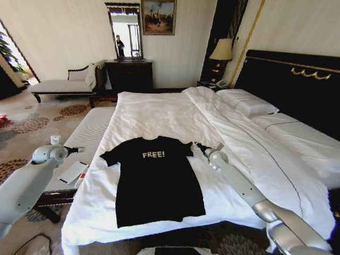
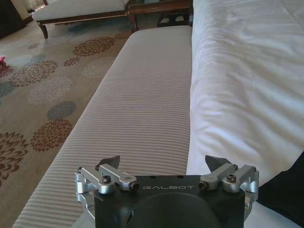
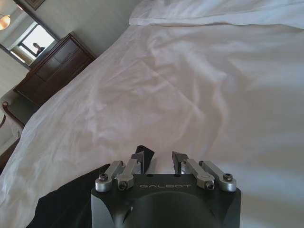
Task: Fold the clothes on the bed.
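- While we look down from the head camera, we see the black T-shirt (image 1: 156, 179) lying flat and spread out on the white duvet (image 1: 159, 114) of the bed (image 1: 297, 79), near the foot end, its white "FREE!" lettering facing up and both short sleeves out to the sides.
- We hold our right gripper (image 1: 199, 146) just beside the shirt's right sleeve, low over the duvet, with the arm reaching in from the lower right.
- From the right wrist camera we see the right gripper (image 3: 161, 159) with its fingers (image 3: 142, 156) parted by a narrow gap and nothing between them; a corner of black cloth (image 3: 66, 204) lies just beside it on the white cover.
- We keep our left gripper (image 1: 79, 150) off the bed, above the pale striped bench (image 1: 87, 141) that runs along the mattress's left side.
- From the left wrist camera we see the left gripper (image 2: 164, 164) with its fingers (image 2: 110, 162) spread wide and empty, the striped bench (image 2: 133, 104) beneath it, and the edge of the duvet (image 2: 237, 85) next to that.
- A small white flat object (image 1: 71, 172) rests on the bench near our left arm; we cannot tell what it is.
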Robot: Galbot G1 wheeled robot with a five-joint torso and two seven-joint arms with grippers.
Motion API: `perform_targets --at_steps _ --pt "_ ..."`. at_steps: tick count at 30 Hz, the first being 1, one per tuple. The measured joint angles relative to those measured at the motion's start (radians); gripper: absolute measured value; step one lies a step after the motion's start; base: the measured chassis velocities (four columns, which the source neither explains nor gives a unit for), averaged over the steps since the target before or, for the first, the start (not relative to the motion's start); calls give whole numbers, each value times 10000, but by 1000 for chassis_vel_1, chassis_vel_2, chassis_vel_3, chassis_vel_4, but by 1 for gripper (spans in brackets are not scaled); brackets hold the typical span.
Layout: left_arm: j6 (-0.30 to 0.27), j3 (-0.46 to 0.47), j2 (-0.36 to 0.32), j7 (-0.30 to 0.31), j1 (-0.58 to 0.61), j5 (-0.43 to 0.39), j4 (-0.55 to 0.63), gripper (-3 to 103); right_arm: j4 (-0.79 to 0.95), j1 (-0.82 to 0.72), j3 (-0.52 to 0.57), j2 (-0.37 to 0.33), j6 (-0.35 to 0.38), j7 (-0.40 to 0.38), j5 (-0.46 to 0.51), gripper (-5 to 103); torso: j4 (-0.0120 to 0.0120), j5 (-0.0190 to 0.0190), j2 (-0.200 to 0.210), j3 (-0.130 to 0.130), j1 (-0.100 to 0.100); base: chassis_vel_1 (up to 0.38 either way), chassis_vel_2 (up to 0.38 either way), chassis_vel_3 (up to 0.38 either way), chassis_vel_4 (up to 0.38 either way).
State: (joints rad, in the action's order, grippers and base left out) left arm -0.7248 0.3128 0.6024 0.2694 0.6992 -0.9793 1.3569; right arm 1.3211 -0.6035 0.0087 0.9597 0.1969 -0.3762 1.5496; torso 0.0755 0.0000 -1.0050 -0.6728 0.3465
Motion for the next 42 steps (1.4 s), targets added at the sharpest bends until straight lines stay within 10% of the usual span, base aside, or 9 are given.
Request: perform_targets --at_steps 19,42 --pt "12 9 -165 64 159 31 319 100 1441 -1819 424 354 -55 -321 879 99 -3 -1 1 0 1 0 0 0 0" --pt "62 -113 -16 176 69 152 -15 100 797 -742 297 1385 -607 88 1409 100 -1 -1 2 -1 3 0 0 0 0"
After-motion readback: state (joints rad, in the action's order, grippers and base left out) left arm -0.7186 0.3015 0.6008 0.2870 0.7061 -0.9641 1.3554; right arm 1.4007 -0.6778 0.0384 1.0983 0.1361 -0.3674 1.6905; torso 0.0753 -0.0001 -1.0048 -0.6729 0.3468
